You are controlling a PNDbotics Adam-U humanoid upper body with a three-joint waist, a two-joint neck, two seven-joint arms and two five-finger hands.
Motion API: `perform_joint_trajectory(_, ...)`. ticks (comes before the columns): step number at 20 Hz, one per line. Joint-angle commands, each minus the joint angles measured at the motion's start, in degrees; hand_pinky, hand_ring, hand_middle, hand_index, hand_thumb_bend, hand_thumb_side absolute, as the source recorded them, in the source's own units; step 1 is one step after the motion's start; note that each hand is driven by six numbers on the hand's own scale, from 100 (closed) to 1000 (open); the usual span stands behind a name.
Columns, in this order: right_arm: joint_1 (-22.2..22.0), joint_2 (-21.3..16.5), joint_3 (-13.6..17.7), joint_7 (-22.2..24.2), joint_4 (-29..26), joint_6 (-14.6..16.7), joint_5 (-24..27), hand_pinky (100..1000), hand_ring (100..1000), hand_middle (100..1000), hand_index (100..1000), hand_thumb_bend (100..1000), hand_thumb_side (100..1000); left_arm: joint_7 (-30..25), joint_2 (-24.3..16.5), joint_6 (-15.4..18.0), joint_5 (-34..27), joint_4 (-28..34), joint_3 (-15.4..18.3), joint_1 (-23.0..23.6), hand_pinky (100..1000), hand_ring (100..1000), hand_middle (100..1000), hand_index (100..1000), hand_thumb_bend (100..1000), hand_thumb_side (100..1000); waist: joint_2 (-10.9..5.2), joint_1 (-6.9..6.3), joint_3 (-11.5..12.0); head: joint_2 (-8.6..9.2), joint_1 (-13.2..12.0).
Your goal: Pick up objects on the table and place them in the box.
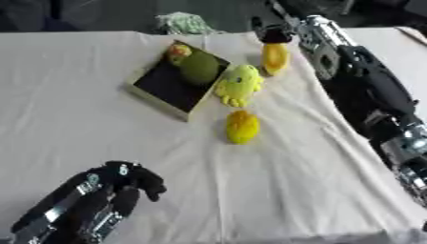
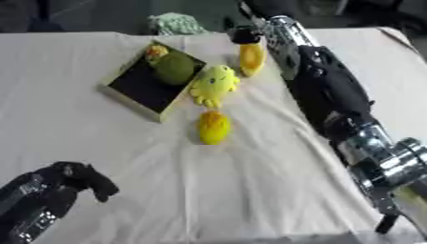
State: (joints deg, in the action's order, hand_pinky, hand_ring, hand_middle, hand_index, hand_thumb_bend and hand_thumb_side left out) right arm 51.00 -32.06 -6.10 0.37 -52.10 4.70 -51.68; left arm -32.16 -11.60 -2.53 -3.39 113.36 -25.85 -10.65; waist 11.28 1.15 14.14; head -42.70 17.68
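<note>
My right hand (image 1: 272, 32) is by a yellow toy (image 1: 275, 58) near the table's (image 1: 75, 119) far edge, beside the box (image 1: 167, 88); my left hand (image 1: 125, 183) rests curled, holding nothing.

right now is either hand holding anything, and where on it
The right hand holds nothing and is by an orange-yellow toy at the far side. The left hand holds nothing, fingers curled.

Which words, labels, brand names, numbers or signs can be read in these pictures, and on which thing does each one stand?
None can be read.
The box, the green toy inside it, the yellow plush, the yellow toy and the orange-yellow object by the right hand show no text.
The silver parts of the left hand show nothing legible.
</note>
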Motion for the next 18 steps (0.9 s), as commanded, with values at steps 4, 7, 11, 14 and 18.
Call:
perform_joint_trajectory(4, 0.3, -2.4, 1.2, 1.0, 4.9, -1.6, -3.4, 732, 786, 853, 937, 100, 263, 0.3, -0.6, 0.1, 0.4, 1.2, 0.5, -0.2, 727, 698, 525, 737, 100, 700, -0.98, -0.21, -0.1, 0.91, -0.2)
perform_joint_trajectory(7, 0.1, -2.2, 1.3, 3.9, 7.3, -0.5, -4.9, 763, 820, 887, 947, 100, 397, 0.3, -0.6, 0.2, 0.4, 1.2, 0.5, -0.2, 727, 698, 525, 738, 100, 701, -0.94, -0.26, -0.1, 0.95, -0.1)
perform_joint_trajectory(11, 0.0, -1.8, 1.6, 7.7, 9.1, 1.3, -5.8, 769, 828, 891, 950, 100, 504, 0.3, -0.5, 0.2, 0.5, 1.2, 0.5, -0.1, 727, 698, 525, 738, 100, 703, -0.85, -0.36, -0.2, 0.98, 0.0)
perform_joint_trajectory(14, 0.0, -1.3, 1.6, 10.5, 10.1, 2.6, -5.7, 767, 827, 886, 950, 100, 584, 0.3, -0.5, 0.2, 0.6, 1.2, 0.5, -0.1, 727, 698, 525, 737, 100, 704, -0.81, -0.42, -0.2, 0.89, 0.2)
perform_joint_trajectory(18, 0.0, -1.0, 1.5, 13.8, 10.7, 4.2, -5.7, 777, 834, 894, 952, 100, 626, 0.3, -0.5, 0.2, 0.6, 1.2, 0.5, 0.0, 727, 698, 525, 737, 100, 705, -0.77, -0.45, -0.2, 0.91, 0.3)
